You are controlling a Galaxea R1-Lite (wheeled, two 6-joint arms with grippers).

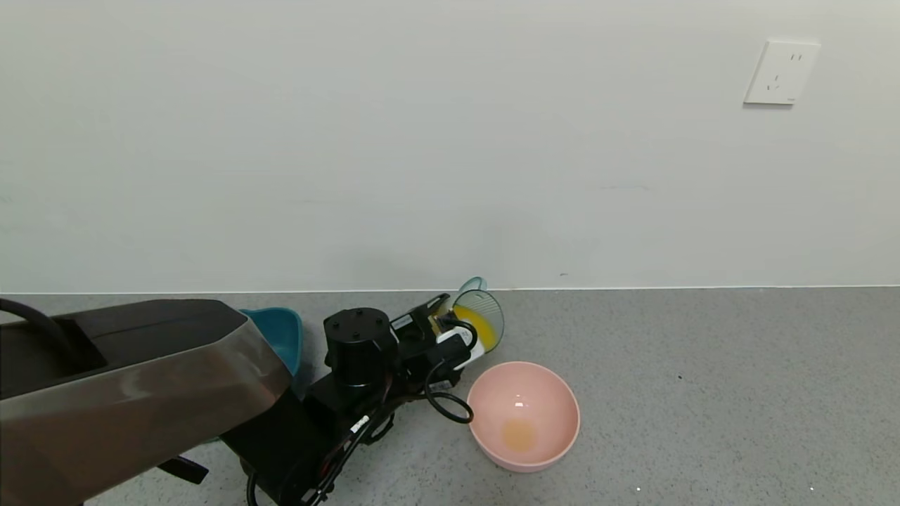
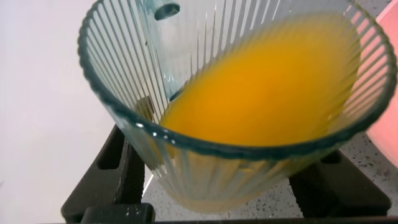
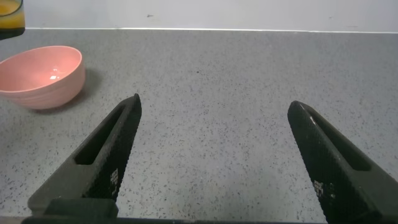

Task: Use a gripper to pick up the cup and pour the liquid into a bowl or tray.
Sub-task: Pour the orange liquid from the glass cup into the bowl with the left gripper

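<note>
One cup (image 1: pixel 480 318), clamped between the jaws of the left gripper (image 1: pixel 457 330), is tilted beside and above the single pink bowl (image 1: pixel 524 414), its mouth toward the bowl. Liquid (image 2: pixel 267 93) pools against the lower wall; a small orange puddle (image 1: pixel 519 435) lies in the bowl. Step: pouring. Next: tip further, rim over the bowl. The right gripper (image 3: pixel 214 155) hovers spread and empty over the counter.

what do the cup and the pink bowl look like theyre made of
The cup, held tilted in the left gripper: clear blue-green glass or hard plastic, glossy. Its ribbed wall shows the orange liquid through it; which of the two I cannot tell. The pink bowl: probably plastic, opaque, smooth, semi-gloss, with a soft highlight inside. The right gripper hangs open over the grey speckled counter.
</note>
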